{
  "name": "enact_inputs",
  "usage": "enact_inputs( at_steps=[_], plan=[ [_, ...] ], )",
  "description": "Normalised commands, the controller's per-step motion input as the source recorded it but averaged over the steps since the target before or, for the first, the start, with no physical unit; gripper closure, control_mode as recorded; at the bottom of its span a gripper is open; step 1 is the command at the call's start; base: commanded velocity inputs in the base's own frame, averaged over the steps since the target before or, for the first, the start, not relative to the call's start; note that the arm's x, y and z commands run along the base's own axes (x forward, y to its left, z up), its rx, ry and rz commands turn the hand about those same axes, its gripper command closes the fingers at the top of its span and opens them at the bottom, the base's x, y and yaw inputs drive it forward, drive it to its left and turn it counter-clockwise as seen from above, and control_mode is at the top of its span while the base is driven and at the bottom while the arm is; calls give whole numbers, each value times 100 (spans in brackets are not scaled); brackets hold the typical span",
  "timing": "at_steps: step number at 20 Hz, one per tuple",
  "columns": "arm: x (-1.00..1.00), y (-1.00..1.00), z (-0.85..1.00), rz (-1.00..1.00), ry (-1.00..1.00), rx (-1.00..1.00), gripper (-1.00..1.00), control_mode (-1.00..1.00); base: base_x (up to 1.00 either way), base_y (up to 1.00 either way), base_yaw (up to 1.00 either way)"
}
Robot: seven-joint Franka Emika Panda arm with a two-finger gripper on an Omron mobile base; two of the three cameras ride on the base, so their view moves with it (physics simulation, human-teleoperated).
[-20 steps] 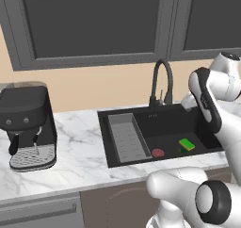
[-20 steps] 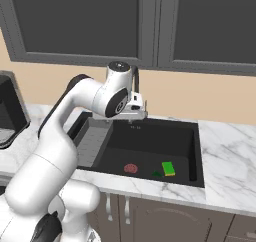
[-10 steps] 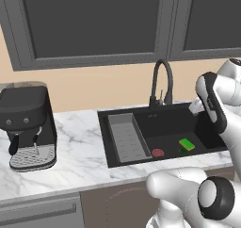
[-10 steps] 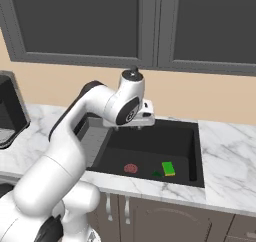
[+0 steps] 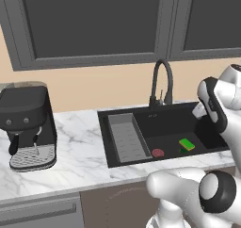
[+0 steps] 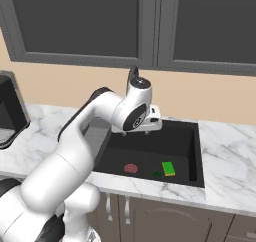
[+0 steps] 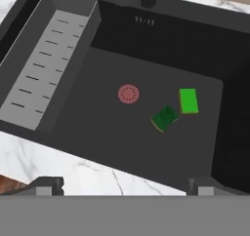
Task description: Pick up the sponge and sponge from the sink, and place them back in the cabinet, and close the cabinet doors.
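Observation:
Two sponges lie on the floor of the black sink (image 7: pixel 97 125), right of the red drain disc (image 7: pixel 128 94). One sponge is bright green (image 7: pixel 188 101) (image 5: pixel 187 144) (image 6: pixel 168 168). The other sponge (image 7: pixel 164 118) (image 6: pixel 157 174) looks darker and is turned at an angle, close beside the first. My gripper (image 7: pixel 126 184) (image 6: pixel 142 131) hangs open above the sink, well over the sponges, with nothing between its fingertips (image 7: pixel 46 184). The cabinet and its doors are in view.
A grey ribbed tray (image 7: pixel 46 69) (image 5: pixel 124 137) fills the sink's left part. The black arched faucet (image 5: pixel 162 81) stands behind the basin. A black coffee machine (image 5: pixel 26 123) sits on the white marble counter (image 5: pixel 75 151) at the left. Dark glass-fronted wall cupboards (image 5: pixel 94 20) hang above.
My arm has swung right and slightly down, carrying the open gripper from above the tray to over the sink's middle. The sponges have not moved.

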Motion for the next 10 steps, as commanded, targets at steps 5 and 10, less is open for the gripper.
enact_inputs(
  at_steps=[5,10],
  plan=[
    [26,-19,-11,0,3,0,-100,-100,0,0,0],
    [24,-22,-11,0,5,0,-100,-100,0,0,0]
  ],
)
